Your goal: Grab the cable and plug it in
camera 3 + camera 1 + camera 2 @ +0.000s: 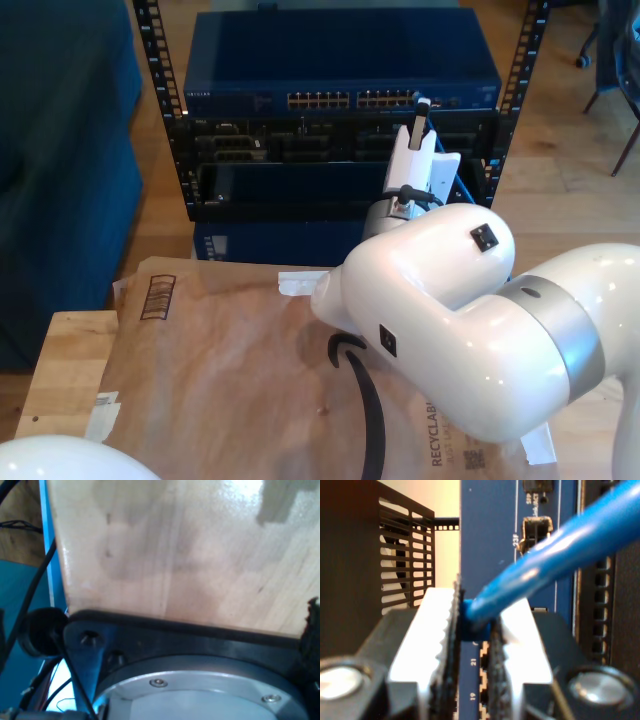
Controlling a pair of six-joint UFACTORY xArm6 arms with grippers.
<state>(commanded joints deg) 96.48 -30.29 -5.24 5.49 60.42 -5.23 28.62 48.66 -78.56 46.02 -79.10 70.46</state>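
My second gripper (pixel 472 630) is clamped on the small blue plug end of the thin bright-blue ethernet cable (pixel 560 550), held right at the port row of the dark-blue rack-mounted network switch (pixel 340 60). In the exterior view it (pixel 420 125) reaches up to the switch's right-hand ports. My first gripper is open; its camera looks over a pale wooden tabletop (pixel 190 550).

cable (pixel 560 555): bright blue | switch (pixel 340 60): dark blue | arm (pixel 470 330): glossy white | rack rails (pixel 152 60): black, perforated
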